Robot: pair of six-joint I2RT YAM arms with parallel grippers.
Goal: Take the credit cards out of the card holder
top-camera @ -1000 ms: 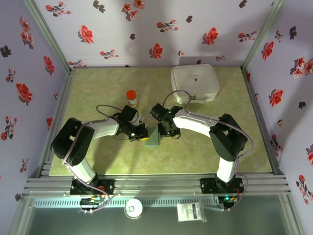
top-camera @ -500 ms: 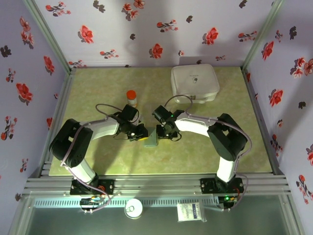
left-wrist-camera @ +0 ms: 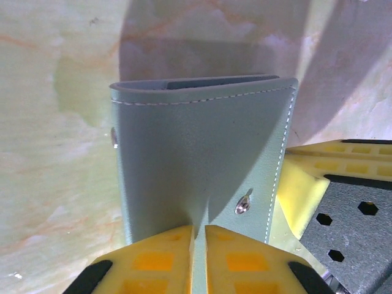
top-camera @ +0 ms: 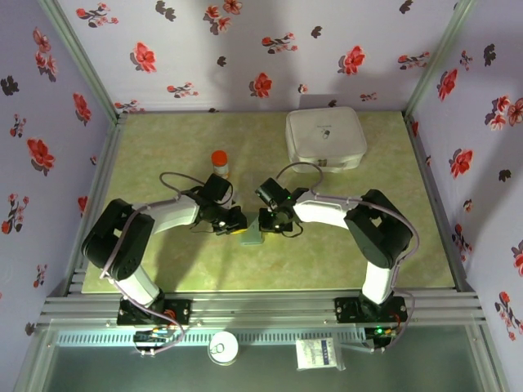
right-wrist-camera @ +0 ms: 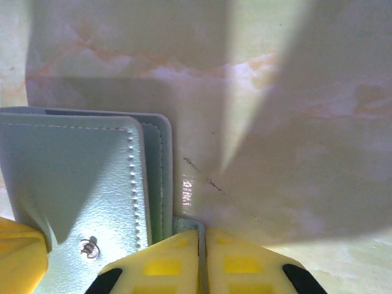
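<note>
The small grey-blue stitched folding card holder (top-camera: 252, 233) lies closed at the middle of the pale green marbled table (top-camera: 163, 147), between both arms. The left gripper (left-wrist-camera: 199, 257) is nearly shut over its cover. The right gripper (right-wrist-camera: 202, 254) is pressed closed on the strap tab at its right side. To do this well, one panel should be held flat and the other lifted slowly, so the credit cards do not spill. Lilac flowered walls (top-camera: 245, 49) surround the table.
</note>
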